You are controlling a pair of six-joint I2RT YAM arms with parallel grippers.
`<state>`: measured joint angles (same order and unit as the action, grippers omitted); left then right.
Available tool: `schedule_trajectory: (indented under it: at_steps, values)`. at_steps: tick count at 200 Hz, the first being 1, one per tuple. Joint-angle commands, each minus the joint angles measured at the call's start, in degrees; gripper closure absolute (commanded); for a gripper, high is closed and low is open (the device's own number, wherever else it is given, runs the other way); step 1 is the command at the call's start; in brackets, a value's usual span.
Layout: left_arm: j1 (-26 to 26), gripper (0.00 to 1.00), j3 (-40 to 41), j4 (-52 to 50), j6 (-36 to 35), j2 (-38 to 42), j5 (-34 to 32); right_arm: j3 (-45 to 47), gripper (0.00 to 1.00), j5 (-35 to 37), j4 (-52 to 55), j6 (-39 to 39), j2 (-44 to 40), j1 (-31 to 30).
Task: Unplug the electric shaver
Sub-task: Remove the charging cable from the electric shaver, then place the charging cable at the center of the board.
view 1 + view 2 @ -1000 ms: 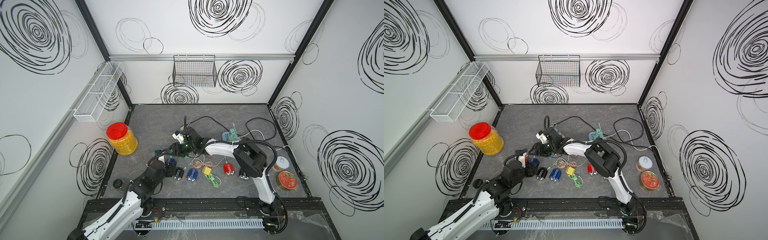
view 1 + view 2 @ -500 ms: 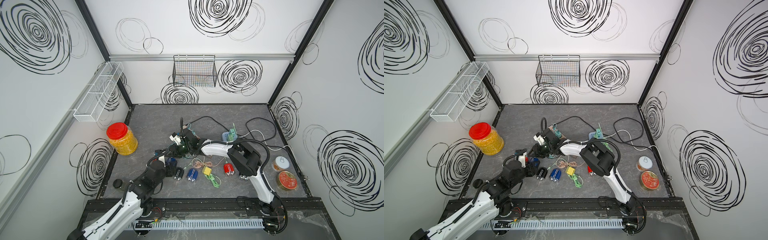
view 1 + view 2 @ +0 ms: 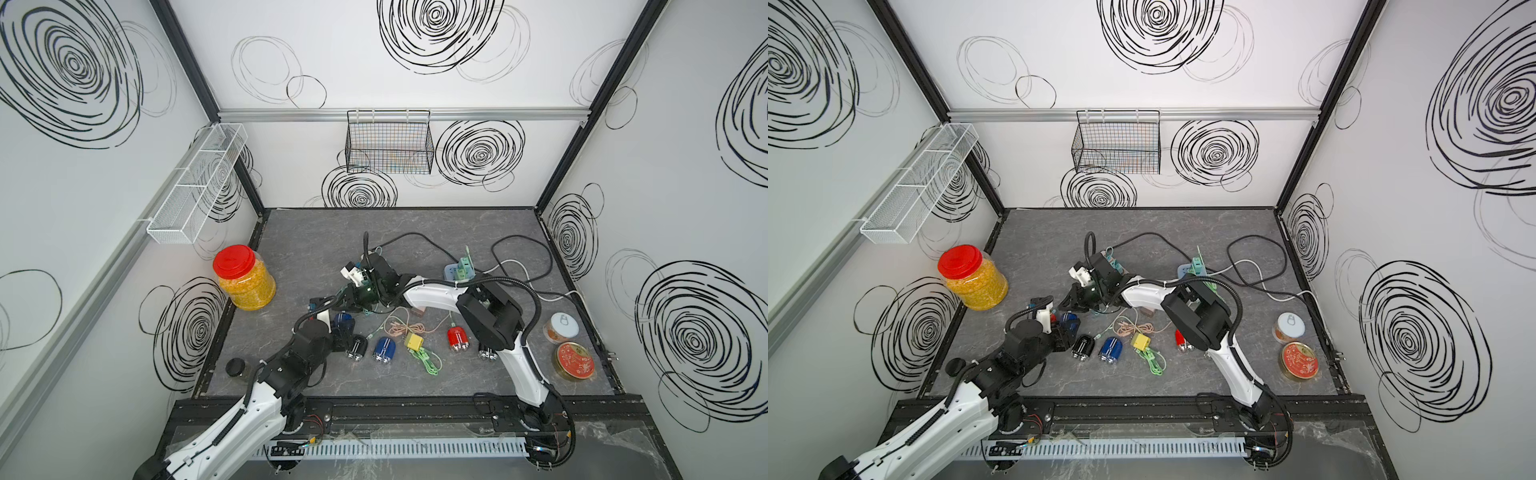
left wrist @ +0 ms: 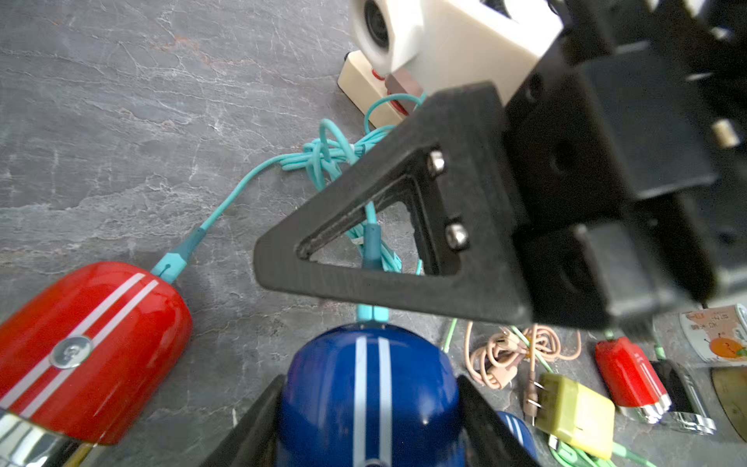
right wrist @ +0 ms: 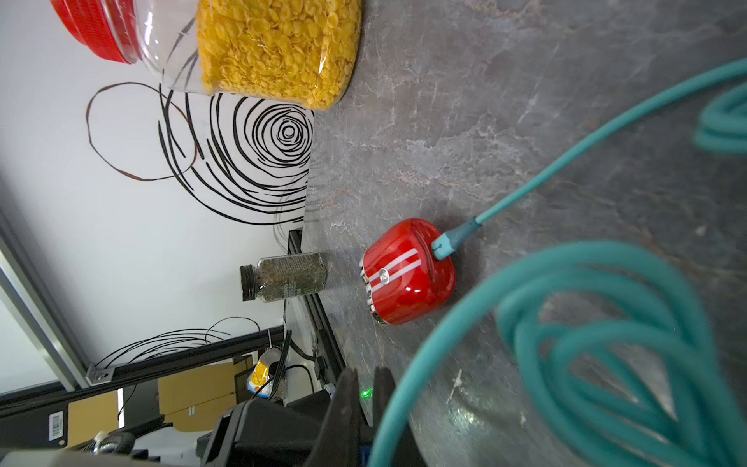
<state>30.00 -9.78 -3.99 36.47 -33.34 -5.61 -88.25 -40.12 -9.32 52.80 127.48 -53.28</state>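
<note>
left pincer [image 4: 368, 420]: gripped blue shaver [image 3: 343, 321], below centre in a top view | right pincer [image 5: 366, 392]: closed beside teal cable [image 4: 370, 238], grip unclear

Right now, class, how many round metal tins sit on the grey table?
2: a white-lidded round metal tin by the grey table's right edge, and a red-lidded round metal tin beside it, nearer the robot. Others may be hidden.

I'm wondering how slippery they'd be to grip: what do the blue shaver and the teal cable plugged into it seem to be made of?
Blue shaver: hard glossy shell, probably plastic, possibly painted metal; crisp highlights on its curve. Teal cable: matte, rubbery-looking sheath with a moulded plug collar; no shine.
</note>
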Motion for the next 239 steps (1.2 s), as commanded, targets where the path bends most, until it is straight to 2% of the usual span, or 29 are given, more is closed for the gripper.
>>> schedule_trajectory:
  at_steps: [1, 85, 124, 173, 239]
  values:
    - [0.38, 0.73, -1.44, -0.56, 0.56, -0.23, -0.66, -2.98, 0.94, 2.95, 2.09, -2.15, 0.9, 3.08]
    - [1.47, 0.75, -3.26, -3.03, 0.62, -3.18, -2.45, -9.9, 0.94, 14.69, 15.16, -9.75, 2.69, 2.77]
    - [1.62, 0.75, -3.94, -4.37, 0.54, -2.44, -4.92, -9.24, 0.93, 14.16, 14.59, -9.46, 1.72, 2.36]
    - [1.96, 0.72, -6.53, -8.26, 0.09, -5.9, -10.83, -5.28, 0.91, 14.71, 14.6, -9.11, -0.84, 1.33]
    - [3.22, 0.69, -8.41, -9.48, -0.59, -13.09, -13.2, 7.54, 0.9, 15.33, 10.33, -7.35, -6.82, -0.53]
